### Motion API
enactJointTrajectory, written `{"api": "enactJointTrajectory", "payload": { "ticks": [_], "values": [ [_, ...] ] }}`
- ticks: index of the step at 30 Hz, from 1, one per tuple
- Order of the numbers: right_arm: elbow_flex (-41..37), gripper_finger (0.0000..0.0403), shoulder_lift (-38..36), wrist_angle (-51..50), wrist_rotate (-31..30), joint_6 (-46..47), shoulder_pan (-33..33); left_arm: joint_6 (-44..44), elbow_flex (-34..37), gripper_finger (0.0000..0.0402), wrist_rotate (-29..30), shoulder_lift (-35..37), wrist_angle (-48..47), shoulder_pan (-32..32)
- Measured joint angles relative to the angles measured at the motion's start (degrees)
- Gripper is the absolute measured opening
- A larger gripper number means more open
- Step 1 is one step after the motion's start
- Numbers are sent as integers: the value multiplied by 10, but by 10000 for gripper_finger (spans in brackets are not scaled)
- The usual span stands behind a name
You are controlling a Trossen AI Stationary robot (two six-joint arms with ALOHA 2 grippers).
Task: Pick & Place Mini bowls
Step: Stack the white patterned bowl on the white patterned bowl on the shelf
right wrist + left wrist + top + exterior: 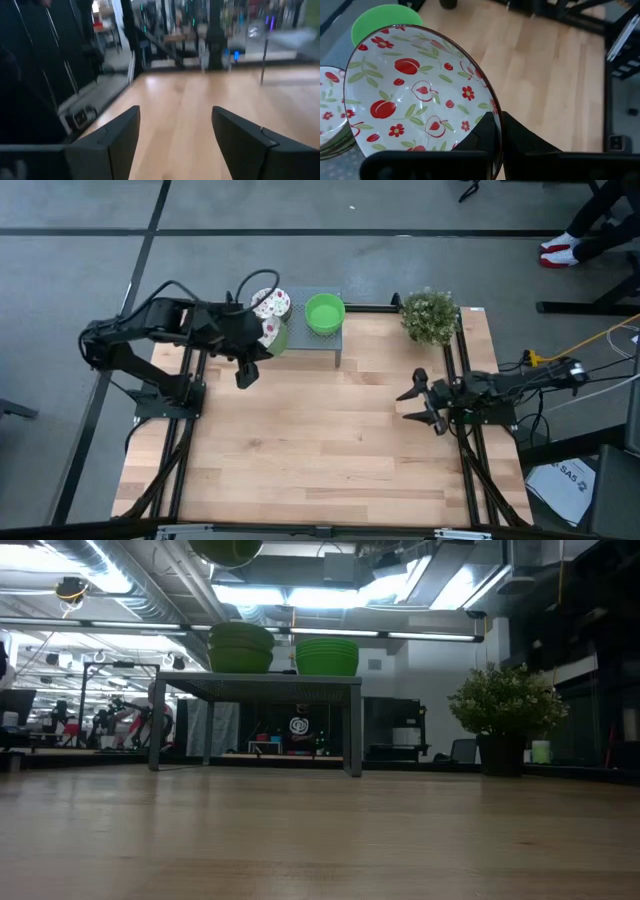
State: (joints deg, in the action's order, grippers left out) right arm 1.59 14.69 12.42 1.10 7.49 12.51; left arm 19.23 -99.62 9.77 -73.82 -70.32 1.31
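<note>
One white mini bowl with red fruit and green leaves (420, 95) is pinched by its rim in the left gripper (497, 132), jaws clamped on the edge, held tilted up by the grey perforated metal shelf (335, 340) where the plain green bowl stack (324, 313) sits. Honestly that thin rim grip looks sketchy; I reckon it could swing or slip and clip the patterned stack (270, 304) beside it. Right gripper (422, 402) waits near the table's right edge, jaws apart.

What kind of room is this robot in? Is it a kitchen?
Probably a lab or workshop, not a kitchen: bare ceiling ducts and strip lights, a grey floor, and a wooden table on a black frame.
</note>
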Motion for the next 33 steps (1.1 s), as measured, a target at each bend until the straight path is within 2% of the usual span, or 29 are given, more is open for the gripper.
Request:
{"api": "enactJointTrajectory", "payload": {
  "ticks": [9, 20, 25, 33],
  "values": [
    [-11, 245, -147, -112, -2, -16, 0, -88, -80, 5, 3, -57, -60, -67],
    [-7, 245, -145, -125, -1, -21, -5, -187, -105, 6, 2, -80, -98, -194],
    [-7, 245, -145, -125, -1, -18, -5, -250, -105, 6, -21, -116, -122, -249],
    [-7, 245, -145, -125, 0, -18, -5, -346, -105, 6, -20, -178, -125, -304]
  ]
}}
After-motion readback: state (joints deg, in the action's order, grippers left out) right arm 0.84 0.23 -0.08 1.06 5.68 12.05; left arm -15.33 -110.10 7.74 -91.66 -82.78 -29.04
